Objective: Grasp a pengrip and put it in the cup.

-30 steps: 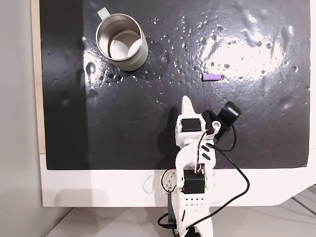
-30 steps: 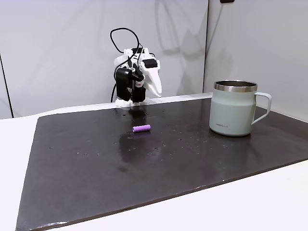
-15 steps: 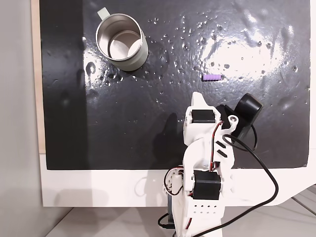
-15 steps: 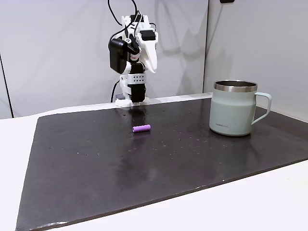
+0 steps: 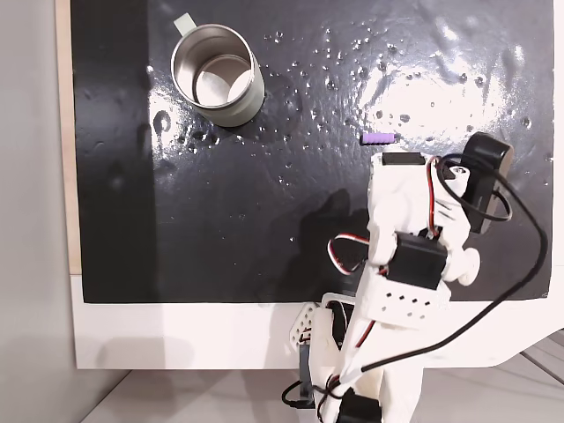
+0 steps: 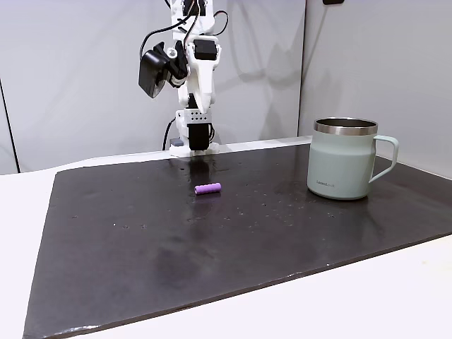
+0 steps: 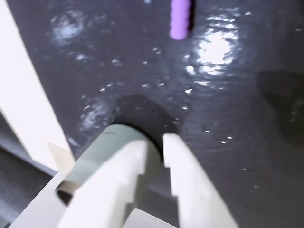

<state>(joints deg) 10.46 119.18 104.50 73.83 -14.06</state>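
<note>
Pengrip (image 5: 379, 138) lies flat on the black mat (image 5: 264, 220) covering the tabletop, long axis running left-right in the overhead fixed view and near left-right in the side fixed view (image 6: 207, 188); in wrist view (image 7: 179, 19) it runs top-bottom at the upper edge. Cup (image 5: 217, 75) stands upright w/ handle tab toward the top-left, well apart from the pengrip. Pincer (image 7: 156, 142) is raised above the mat, fingers nearly together w/ a narrow gap, nothing between them.
</note>
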